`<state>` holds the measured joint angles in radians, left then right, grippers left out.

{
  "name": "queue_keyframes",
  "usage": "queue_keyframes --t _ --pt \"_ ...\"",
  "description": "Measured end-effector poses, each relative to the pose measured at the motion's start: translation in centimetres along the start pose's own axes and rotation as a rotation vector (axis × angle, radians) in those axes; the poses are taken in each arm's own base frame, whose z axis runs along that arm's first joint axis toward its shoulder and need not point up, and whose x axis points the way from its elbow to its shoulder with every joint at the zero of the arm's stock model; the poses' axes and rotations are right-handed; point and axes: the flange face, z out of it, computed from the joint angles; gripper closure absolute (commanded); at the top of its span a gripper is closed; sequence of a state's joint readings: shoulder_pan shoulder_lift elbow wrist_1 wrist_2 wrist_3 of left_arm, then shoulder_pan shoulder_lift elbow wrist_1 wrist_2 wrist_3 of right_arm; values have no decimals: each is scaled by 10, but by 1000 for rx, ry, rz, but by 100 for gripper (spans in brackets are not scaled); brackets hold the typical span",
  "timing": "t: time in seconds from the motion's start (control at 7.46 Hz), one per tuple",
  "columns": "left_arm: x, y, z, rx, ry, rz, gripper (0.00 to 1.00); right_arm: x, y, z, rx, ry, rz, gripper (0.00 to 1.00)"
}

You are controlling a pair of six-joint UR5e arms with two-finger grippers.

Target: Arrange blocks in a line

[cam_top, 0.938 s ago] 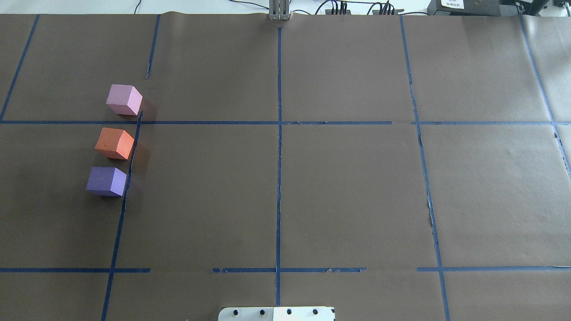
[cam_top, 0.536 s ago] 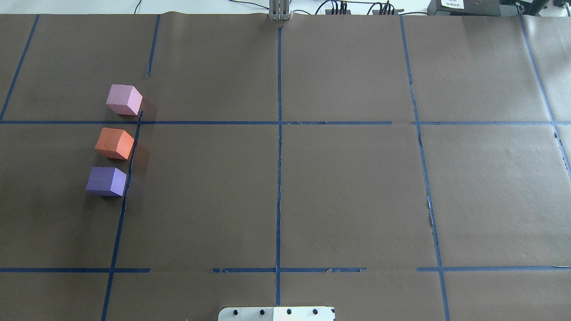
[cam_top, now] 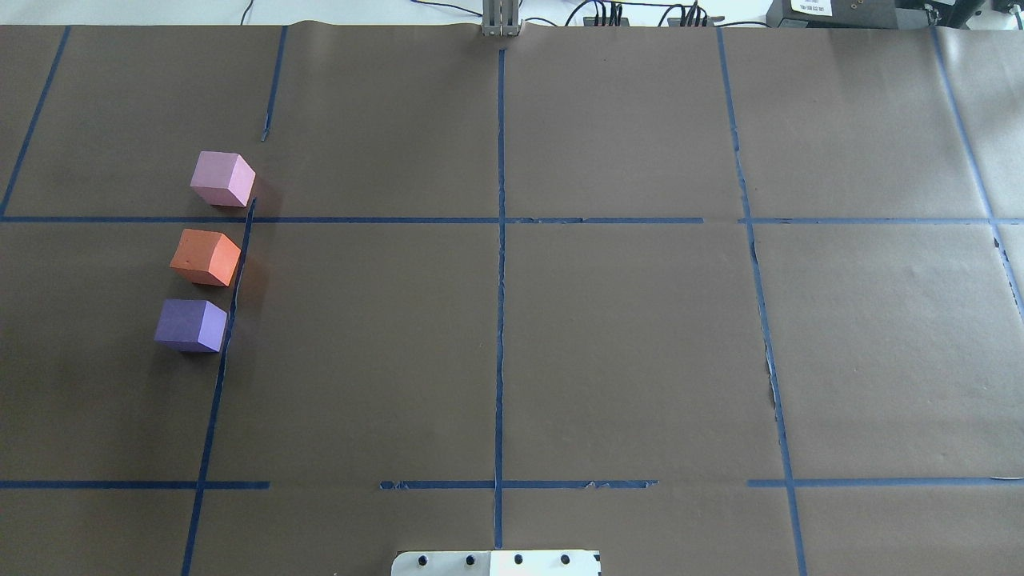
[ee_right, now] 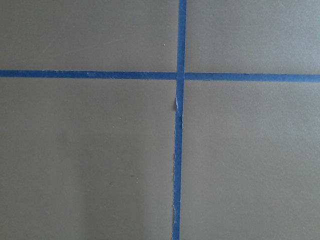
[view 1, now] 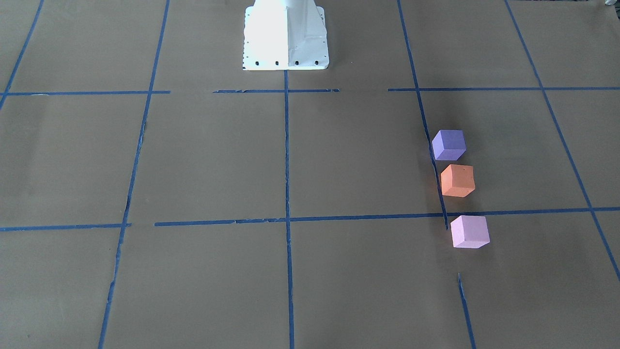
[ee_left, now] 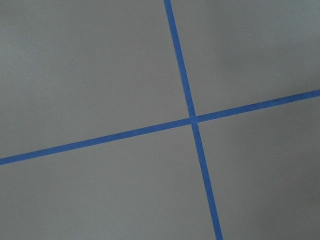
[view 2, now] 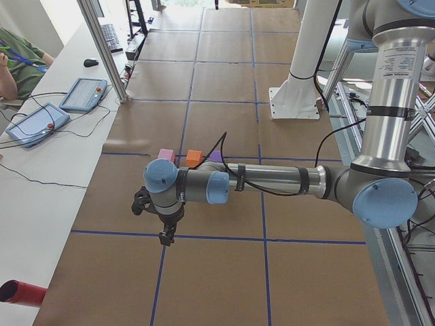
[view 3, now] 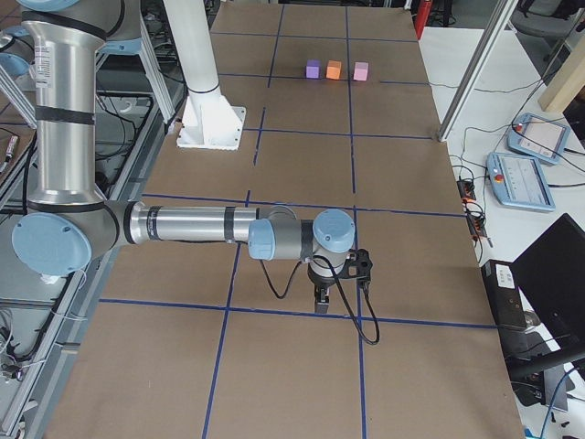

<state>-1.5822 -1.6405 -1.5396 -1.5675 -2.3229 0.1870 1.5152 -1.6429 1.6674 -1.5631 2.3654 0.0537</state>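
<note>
At the left of the overhead frame, three foam cubes stand apart in a column beside a blue tape line (cam_top: 210,424): pink block (cam_top: 222,179) uppermost, orange block (cam_top: 205,257) in the middle, purple block (cam_top: 190,326) lowest. In the side views, the left gripper (view 2: 165,234) hangs lower in frame than the cubes. The right gripper (view 3: 321,300) is well apart from them. Whether either gripper is open cannot be told.

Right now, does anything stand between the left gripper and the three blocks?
Nothing visible does. The left gripper hangs over bare brown paper, farther out on the robot's left than the pink block, orange block and purple block. Only that paper and blue tape show between them.
</note>
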Motion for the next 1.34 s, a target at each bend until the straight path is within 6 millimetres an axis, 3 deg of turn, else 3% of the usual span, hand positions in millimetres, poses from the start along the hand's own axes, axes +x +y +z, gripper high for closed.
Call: queue_keyframes --t 1.34 --pt "-6 13 9 -36 5 -98 0 0 0 0 0 0 0 0"
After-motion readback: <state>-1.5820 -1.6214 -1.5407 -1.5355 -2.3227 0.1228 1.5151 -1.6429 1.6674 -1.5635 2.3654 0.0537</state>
